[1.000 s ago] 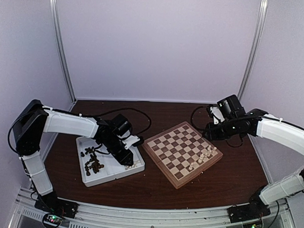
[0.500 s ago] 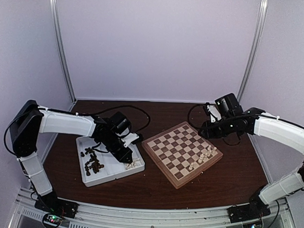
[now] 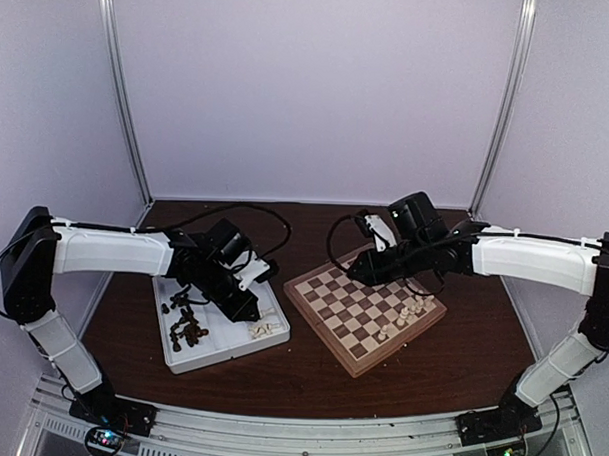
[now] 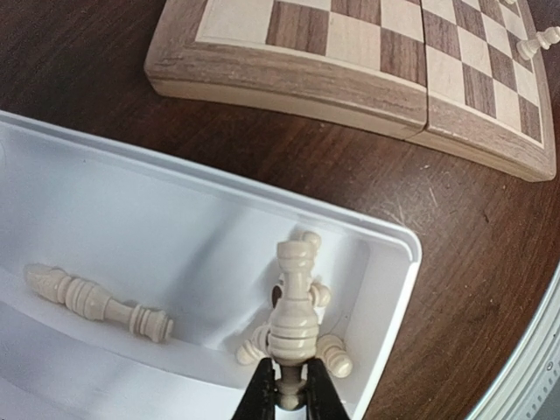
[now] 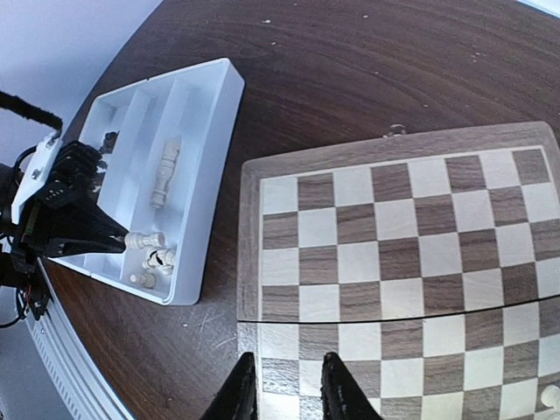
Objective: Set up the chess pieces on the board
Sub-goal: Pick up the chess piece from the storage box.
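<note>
Your left gripper (image 4: 287,395) is clamping a cream piece (image 4: 293,306) above the tray (image 4: 389,262); dark pieces (image 3: 186,324) are lying at its 9 o'clock; your right gripper (image 5: 289,389) is hanging with fingers apart.

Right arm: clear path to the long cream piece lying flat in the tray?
Probably not cleanly: the left claw, shut on another cream piece, hangs over the tray beside the long cream piece.

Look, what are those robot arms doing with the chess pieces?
They are setting up a chess game. The left gripper pinches a cream-white piece above the white tray. The right gripper hangs open over the board. A few white pieces stand on it; the dark pieces lie in the tray.
</note>
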`<state>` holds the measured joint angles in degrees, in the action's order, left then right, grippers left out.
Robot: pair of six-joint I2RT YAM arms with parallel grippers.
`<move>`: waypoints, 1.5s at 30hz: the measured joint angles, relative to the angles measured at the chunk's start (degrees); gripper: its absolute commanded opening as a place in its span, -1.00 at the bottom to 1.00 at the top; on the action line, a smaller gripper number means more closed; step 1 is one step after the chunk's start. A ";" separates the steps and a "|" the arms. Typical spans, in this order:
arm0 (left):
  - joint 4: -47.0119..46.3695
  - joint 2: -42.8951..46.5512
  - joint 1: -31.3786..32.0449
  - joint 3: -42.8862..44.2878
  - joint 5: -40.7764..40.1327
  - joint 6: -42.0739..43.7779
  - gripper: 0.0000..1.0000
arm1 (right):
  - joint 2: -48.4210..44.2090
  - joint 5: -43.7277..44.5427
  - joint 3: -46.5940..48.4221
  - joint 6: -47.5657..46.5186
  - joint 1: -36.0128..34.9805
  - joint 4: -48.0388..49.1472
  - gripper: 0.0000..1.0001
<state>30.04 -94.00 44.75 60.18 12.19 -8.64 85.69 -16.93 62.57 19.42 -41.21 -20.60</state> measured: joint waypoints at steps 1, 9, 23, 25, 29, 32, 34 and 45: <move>0.00 0.20 0.00 -0.28 -0.02 -0.22 -0.87 | 0.83 -0.28 0.35 0.00 -0.68 0.74 -0.48; -1.81 6.51 -0.02 -3.30 0.02 -3.41 -0.87 | 4.50 -2.38 1.88 -0.22 -3.80 7.13 -0.49; -3.02 12.52 -0.02 -5.53 -0.63 -6.32 -0.86 | 8.33 -5.49 4.07 -0.26 -6.21 16.20 -0.41; -3.08 12.83 -0.02 -5.57 -0.50 -6.34 -0.86 | 8.33 -5.66 4.39 -0.68 -6.71 16.44 -0.39; -4.28 13.84 -0.04 -6.67 0.98 -6.34 -0.86 | 8.33 -6.54 4.70 -1.57 -7.41 17.53 -0.32; -5.42 14.75 -0.35 -7.69 3.52 -6.43 -0.86 | 8.33 -7.85 4.70 -1.66 -7.63 18.12 -0.28; -6.43 15.43 -0.68 -8.31 5.55 -6.64 -0.86 | 8.33 -8.90 4.68 -1.46 -7.65 19.10 -0.24; -10.69 16.39 -2.82 -8.96 19.69 -6.45 -0.85 | 8.63 -17.53 3.72 -1.22 -8.48 24.33 0.02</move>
<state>19.35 -77.60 41.93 51.22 31.88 -15.09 94.32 -34.46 66.28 18.20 -49.69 3.73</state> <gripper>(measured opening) 0.088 0.489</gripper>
